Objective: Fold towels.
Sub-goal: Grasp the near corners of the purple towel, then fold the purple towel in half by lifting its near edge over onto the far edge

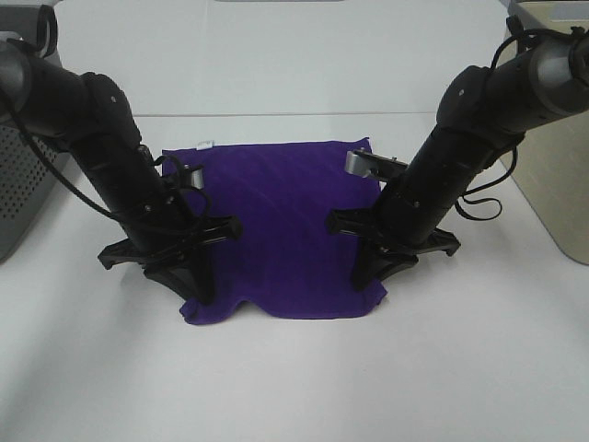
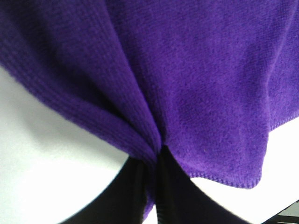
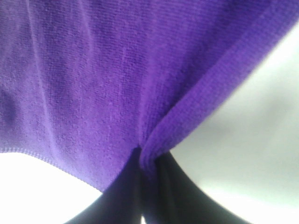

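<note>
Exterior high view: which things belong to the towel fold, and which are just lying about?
Job: purple towel; left tool, pinching its near-left corner; right tool, pinching its near-right corner.
Lying about: grey perforated box, far left; beige unit, far right.

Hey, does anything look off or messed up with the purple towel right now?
Nothing spilled or damaged. The towel lies flat on the table except its near edge, which is puckered and wavy where the left tool and right tool pinch its two near corners. That suits a fold starting.
</note>
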